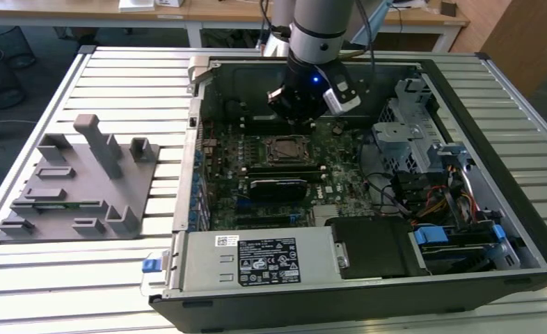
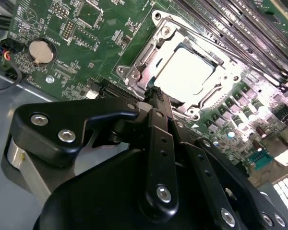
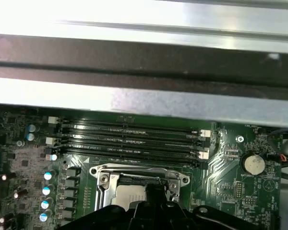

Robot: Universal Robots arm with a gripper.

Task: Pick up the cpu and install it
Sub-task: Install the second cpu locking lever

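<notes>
The cpu point(image 2: 185, 72), a flat silvery square, lies seated in the metal-framed socket point(image 2: 134, 72) on the green motherboard; it also shows in the first wrist view as the cpu point(image 3: 129, 197). My gripper point(image 2: 156, 92) hangs just above the socket's edge, its black fingers drawn together to one tip and holding nothing. In the exterior view the gripper point(image 1: 301, 117) hovers inside the open computer case, slightly behind the socket point(image 1: 281, 149). In the first wrist view the gripper point(image 3: 153, 188) covers part of the socket frame.
Memory slots point(image 3: 129, 139) run beside the socket, with a coin battery point(image 3: 253, 164) and a row of capacitors point(image 3: 46, 191) nearby. The case wall point(image 1: 199, 125) stands at the exterior view's left. A grey fixture tray point(image 1: 78, 181) sits on the slatted table outside the case.
</notes>
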